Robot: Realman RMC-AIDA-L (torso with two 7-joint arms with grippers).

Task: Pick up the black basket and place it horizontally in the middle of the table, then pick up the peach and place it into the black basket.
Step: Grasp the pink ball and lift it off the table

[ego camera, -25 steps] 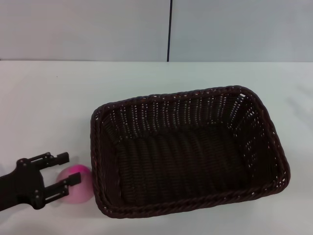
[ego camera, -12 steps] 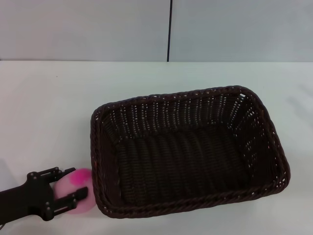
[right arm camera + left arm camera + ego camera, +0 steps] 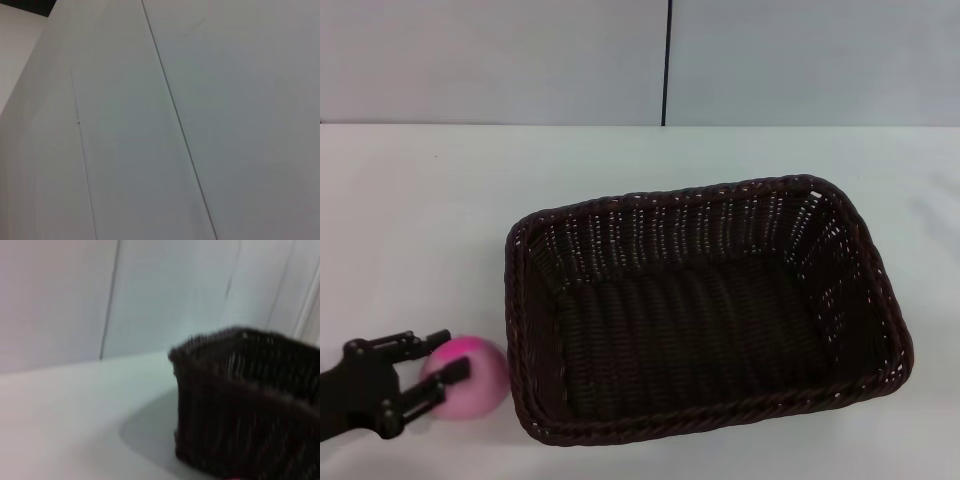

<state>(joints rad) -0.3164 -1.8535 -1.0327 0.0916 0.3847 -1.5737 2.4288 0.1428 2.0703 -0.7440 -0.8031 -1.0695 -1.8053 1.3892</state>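
Note:
The black basket (image 3: 705,310) lies lengthwise across the middle of the white table (image 3: 420,200), with nothing inside it. Against its left end, low on the table, rests the peach (image 3: 475,380), pale pink with a magenta top. My left gripper (image 3: 448,354) comes in from the lower left and stands open at the peach's left side. One of its fingers (image 3: 452,373) overlaps the fruit's edge. The left wrist view shows the basket (image 3: 250,400) close by, from its end. My right gripper is out of view.
A pale wall with a dark vertical seam (image 3: 666,60) rises behind the table's far edge. Bare tabletop stretches to the left of the basket and behind it. In the right wrist view there are only light wall panels (image 3: 200,100).
My left gripper moved in on the peach half a second ago and has since drawn back to the left. The peach has shifted slightly beside the basket. The basket has stayed put.

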